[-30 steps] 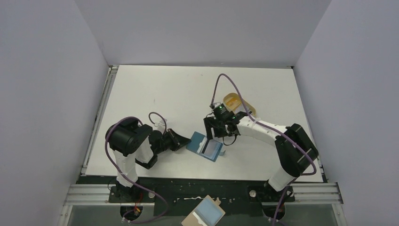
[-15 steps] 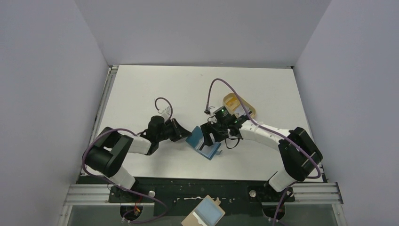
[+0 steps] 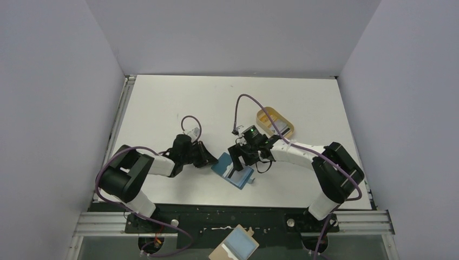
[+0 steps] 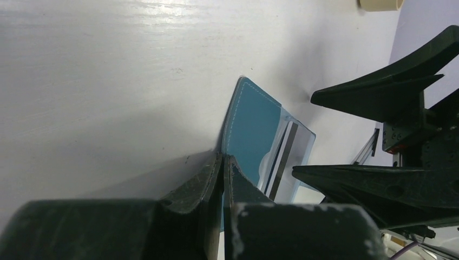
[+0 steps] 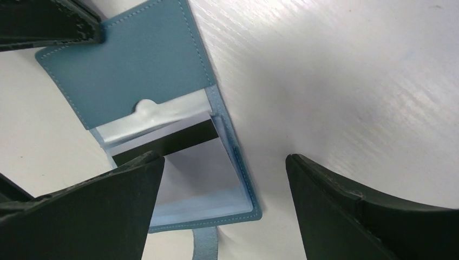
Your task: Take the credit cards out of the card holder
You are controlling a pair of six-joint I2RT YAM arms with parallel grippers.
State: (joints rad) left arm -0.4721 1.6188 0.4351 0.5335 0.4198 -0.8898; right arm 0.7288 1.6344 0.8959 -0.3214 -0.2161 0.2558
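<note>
The teal-blue card holder [image 3: 234, 172] lies open on the white table between the arms. My left gripper [image 3: 212, 161] is shut on its left edge; the left wrist view shows the fingertips [image 4: 216, 168] pinching the teal flap [image 4: 254, 127]. A pale credit card with a dark stripe [image 5: 181, 140] sits in the clear pocket, also in the left wrist view [image 4: 287, 157]. My right gripper [image 3: 238, 161] hovers open just above the holder [image 5: 130, 65], its jaws wide apart over the card pocket [image 5: 223, 162].
A tan oval tray [image 3: 275, 122] stands behind the right gripper, with a pale flat item in it. A tan board with a light-blue rectangle [image 3: 236, 246] lies below the table's front edge. Purple cables loop over both arms.
My left gripper stayed closed on the holder's left edge. My right gripper moved slightly lower over the holder. The holder shifted slightly.
</note>
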